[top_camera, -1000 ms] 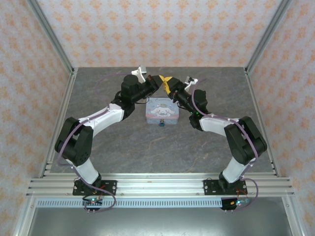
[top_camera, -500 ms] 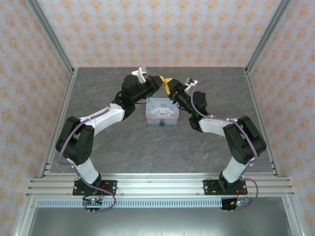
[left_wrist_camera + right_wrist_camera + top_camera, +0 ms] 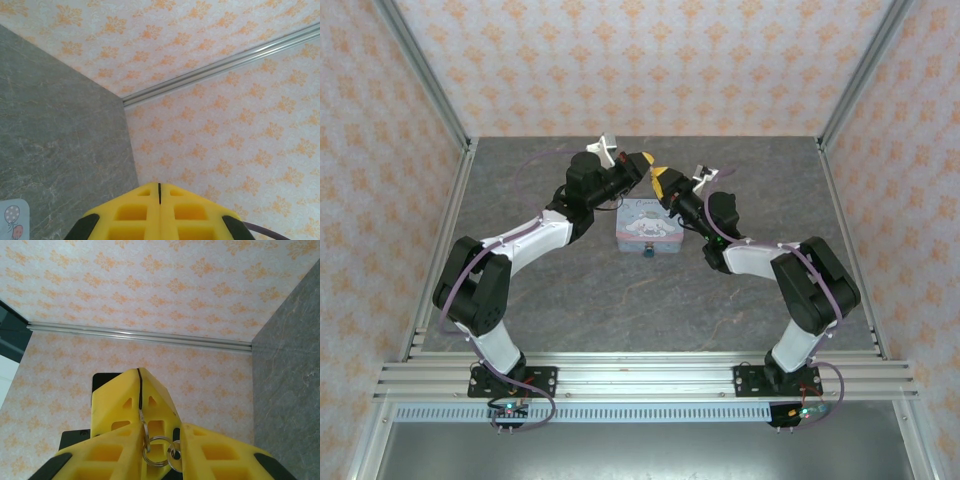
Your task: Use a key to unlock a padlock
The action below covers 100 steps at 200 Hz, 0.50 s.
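Right fingers (image 3: 145, 405) pinch the key ring (image 3: 156, 451); left fingers (image 3: 159, 197) are pressed together, empty. Lower the key toward the padlock (image 3: 647, 253) at the tin (image 3: 648, 224)'s near side.

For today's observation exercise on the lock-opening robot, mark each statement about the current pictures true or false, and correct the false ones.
1. The left claw is shut, its yellow fingers pressed together. True.
2. Metal key rings sit between the right claw's fingers. True.
3. The cartoon-printed tin lies at the far right corner of the table. False: it lies near the table's middle, between the two arms.
4. Both claws rest flat on the grey tabletop. False: both are raised above the tin's far side, pointing toward each other.
5. The padlock hangs at the tin's near edge. True.
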Each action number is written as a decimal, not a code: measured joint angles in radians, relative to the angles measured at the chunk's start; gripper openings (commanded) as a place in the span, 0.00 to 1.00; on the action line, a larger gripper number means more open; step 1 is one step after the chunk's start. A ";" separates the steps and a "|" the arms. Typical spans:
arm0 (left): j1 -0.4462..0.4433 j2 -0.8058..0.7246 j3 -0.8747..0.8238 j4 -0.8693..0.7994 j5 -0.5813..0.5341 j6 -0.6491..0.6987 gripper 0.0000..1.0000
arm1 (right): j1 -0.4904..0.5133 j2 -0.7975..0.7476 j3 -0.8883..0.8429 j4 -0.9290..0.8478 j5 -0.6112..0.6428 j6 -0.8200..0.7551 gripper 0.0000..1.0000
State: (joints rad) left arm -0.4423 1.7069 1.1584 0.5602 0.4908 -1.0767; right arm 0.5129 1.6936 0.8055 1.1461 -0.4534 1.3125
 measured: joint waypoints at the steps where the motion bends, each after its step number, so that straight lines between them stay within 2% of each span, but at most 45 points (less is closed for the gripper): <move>1: 0.000 0.000 0.000 0.000 0.000 0.000 0.00 | 0.000 0.000 0.000 0.000 0.000 0.000 0.25; 64: 0.000 0.000 -0.002 0.008 0.000 0.000 0.00 | 0.000 0.022 0.038 -0.001 0.000 0.000 0.24; 100: 0.006 0.000 -0.006 0.010 0.000 0.000 0.00 | 0.000 0.035 0.051 -0.001 0.000 0.003 0.19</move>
State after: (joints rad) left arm -0.4362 1.7069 1.1522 0.5705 0.4908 -1.0771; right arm 0.5129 1.7283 0.8570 1.1450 -0.4534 1.3151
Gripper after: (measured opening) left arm 0.043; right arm 0.202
